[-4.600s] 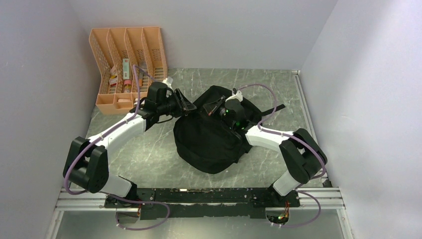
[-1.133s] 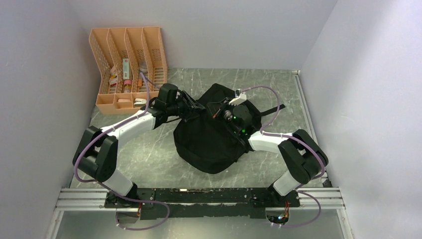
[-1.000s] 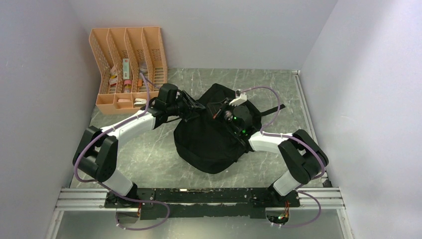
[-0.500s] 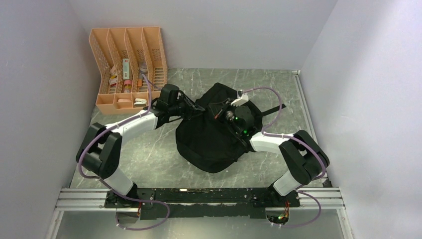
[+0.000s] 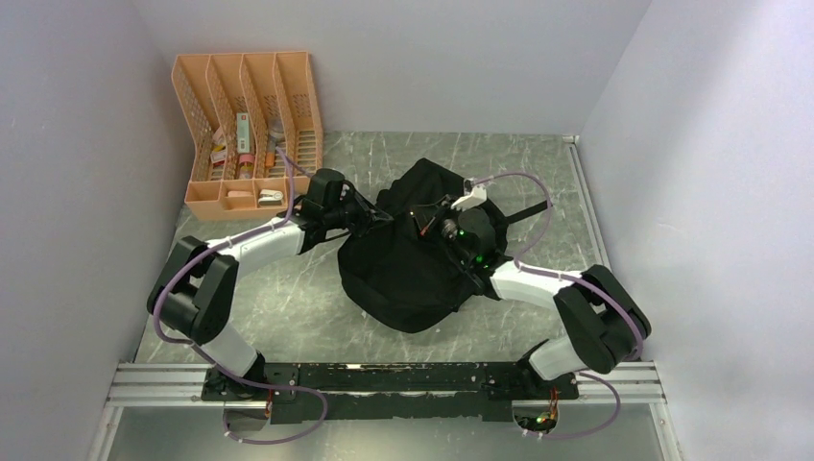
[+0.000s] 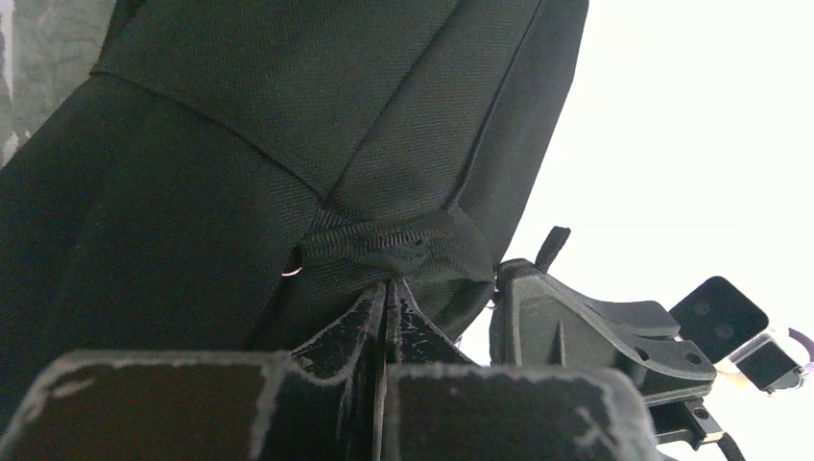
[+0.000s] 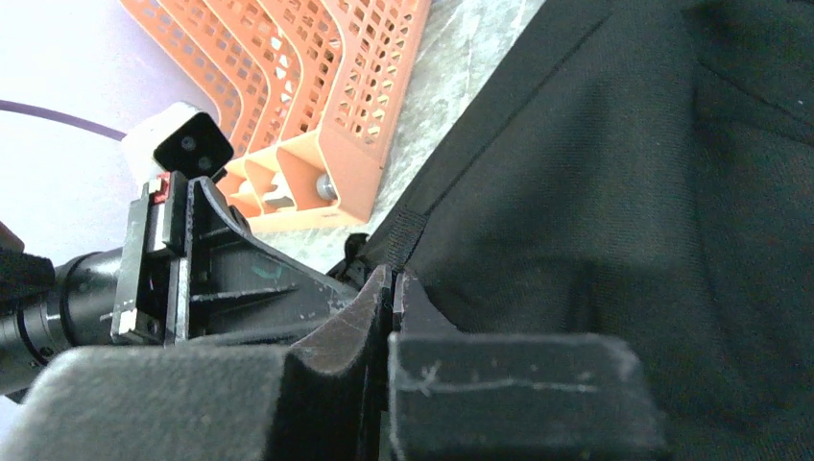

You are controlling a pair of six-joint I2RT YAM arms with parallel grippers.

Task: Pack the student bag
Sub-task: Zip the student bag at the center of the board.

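Note:
The student bag (image 5: pixel 403 274) is a large black fabric backpack lying in the middle of the table, its zipper and lining hidden. My left gripper (image 5: pixel 377 218) is at the bag's upper left edge, shut on a black webbing strap (image 6: pixel 384 242) of the bag; its tips (image 6: pixel 389 280) meet on the fabric. My right gripper (image 5: pixel 423 213) is on the bag's top, close to the left one. It is shut (image 7: pixel 392 274) on a black strap edge (image 7: pixel 407 233) of the bag (image 7: pixel 614 211). Each gripper shows in the other's wrist view.
An orange mesh desk organiser (image 5: pixel 248 125) with small items in its slots stands at the back left, near the left arm; it also shows in the right wrist view (image 7: pixel 317 86). Grey walls close in the table on the left, back and right.
The left gripper has come in from the organiser side to the bag's upper left edge. The right gripper and the bag's top have shifted a little to the right.

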